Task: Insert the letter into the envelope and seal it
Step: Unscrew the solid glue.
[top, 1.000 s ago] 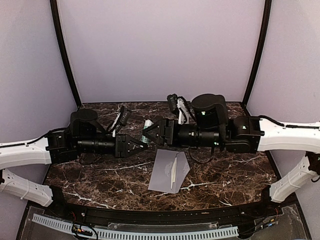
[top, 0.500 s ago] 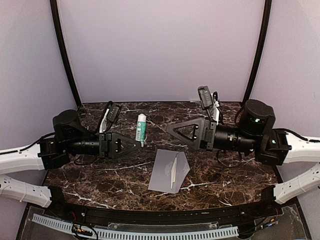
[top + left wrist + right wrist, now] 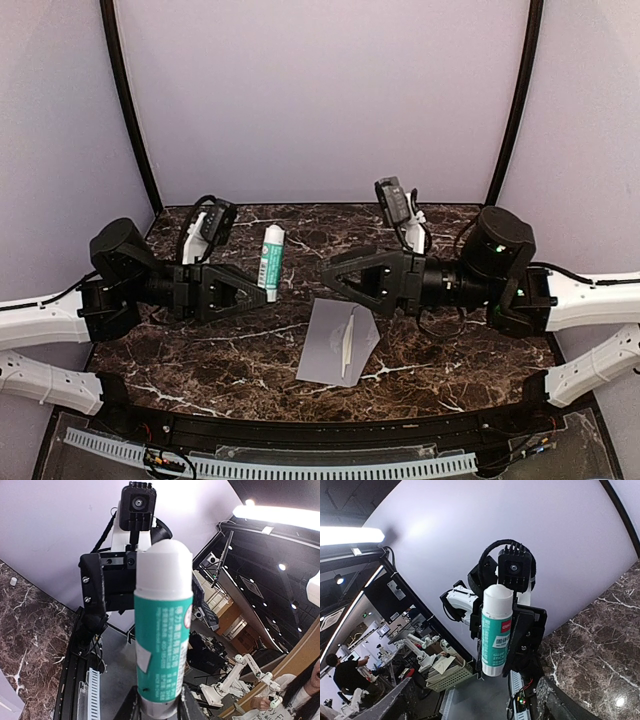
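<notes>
A grey envelope (image 3: 330,342) lies flat on the marble table, in front of both arms. The letter (image 3: 347,346) shows as a narrow pale strip on its right half; whether it is tucked inside I cannot tell. My left gripper (image 3: 262,291) is shut on the base of a green and white glue stick (image 3: 269,260), which it holds upright above the table with its white cap on. The left wrist view has that glue stick (image 3: 163,630) rising from the left gripper (image 3: 159,711). My right gripper (image 3: 330,272) stands open and empty, facing the stick. In the right wrist view the glue stick (image 3: 496,630) sits well beyond the right gripper (image 3: 477,705).
The dark marble table (image 3: 200,360) is walled by pale panels at the back and sides, with black corner posts (image 3: 128,110). A white perforated rail (image 3: 270,465) runs along the near edge.
A second ago both grippers met at the glue stick. The right gripper has opened and drawn back to the right. The left gripper has pulled left with the stick, now upright.
</notes>
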Tool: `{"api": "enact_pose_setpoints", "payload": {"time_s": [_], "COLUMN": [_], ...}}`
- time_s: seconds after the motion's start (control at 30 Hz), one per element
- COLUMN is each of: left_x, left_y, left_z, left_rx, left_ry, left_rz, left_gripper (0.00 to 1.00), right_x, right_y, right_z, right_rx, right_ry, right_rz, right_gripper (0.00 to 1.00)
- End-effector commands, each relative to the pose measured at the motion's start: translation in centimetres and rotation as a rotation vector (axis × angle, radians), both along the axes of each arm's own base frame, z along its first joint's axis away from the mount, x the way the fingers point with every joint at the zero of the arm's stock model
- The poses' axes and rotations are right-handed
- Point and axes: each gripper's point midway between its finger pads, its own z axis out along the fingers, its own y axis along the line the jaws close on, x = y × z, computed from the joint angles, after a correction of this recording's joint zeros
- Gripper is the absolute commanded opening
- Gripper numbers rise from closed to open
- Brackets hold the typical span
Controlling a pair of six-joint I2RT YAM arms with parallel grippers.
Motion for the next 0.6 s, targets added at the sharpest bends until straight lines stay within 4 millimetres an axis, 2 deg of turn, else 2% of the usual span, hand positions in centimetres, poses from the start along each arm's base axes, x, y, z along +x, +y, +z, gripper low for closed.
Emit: {"api": "enact_pose_setpoints", "payload": {"time_s": [0.0,0.3,0.57], "left_x": [-1.4,-1.8,-1.9], "left_y": [0.3,0.0,0.0], "left_z": [0.9,0.7,0.6], "left_rx": [-0.053,-0.051,-0.052], "left_ry": [-0.028,-0.021,-0.018], "left_rz": [-0.072,-0.103,-0.107], "left_gripper": [0.00,0.00,0.00], "right_x": [-0.7,-0.8,-1.2], "right_y": [0.8,3.4,4.9], "right_z": [3.7,4.3,4.3], "right_rx": [0.108,0.125,0.122], "right_ry": [-0.053,-0.062,-0.066], "right_rz": [0.048,0.103,0.149], "right_gripper": [0.74,0.49,0.41]}}
